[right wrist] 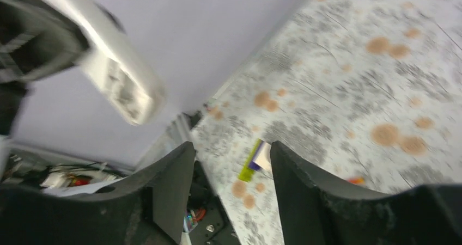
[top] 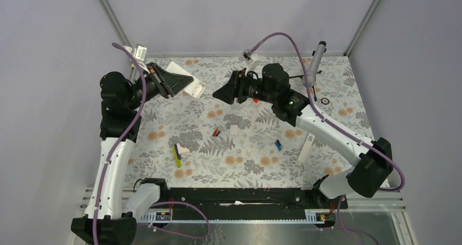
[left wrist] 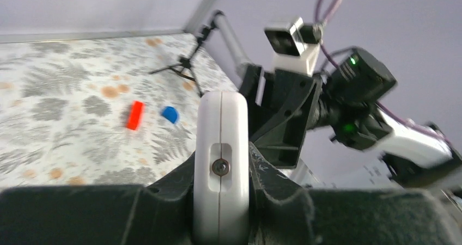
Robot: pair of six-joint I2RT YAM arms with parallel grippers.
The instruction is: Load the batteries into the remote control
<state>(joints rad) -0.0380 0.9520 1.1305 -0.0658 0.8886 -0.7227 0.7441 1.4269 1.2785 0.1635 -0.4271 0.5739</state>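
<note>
My left gripper [top: 177,84] is shut on the light-grey remote control [top: 190,85] and holds it in the air at the back left. In the left wrist view the remote [left wrist: 220,147] shows edge-on between the fingers, with a screw in its end. My right gripper [top: 220,94] is open and empty, raised, facing the remote a short gap to its right. The right wrist view shows the remote [right wrist: 122,90] blurred at the upper left. The red-and-black battery [top: 216,132] and the blue battery [top: 278,145] lie apart on the floral mat.
A small white flat piece [top: 234,129] lies beside the red battery. A long white bar [top: 307,148] lies at the right, a yellow-green and purple object [top: 176,154] at the front left. An orange-red cylinder [left wrist: 134,115] and a blue cap [left wrist: 170,114] lie under the right arm. A small tripod [top: 316,57] stands at the back right.
</note>
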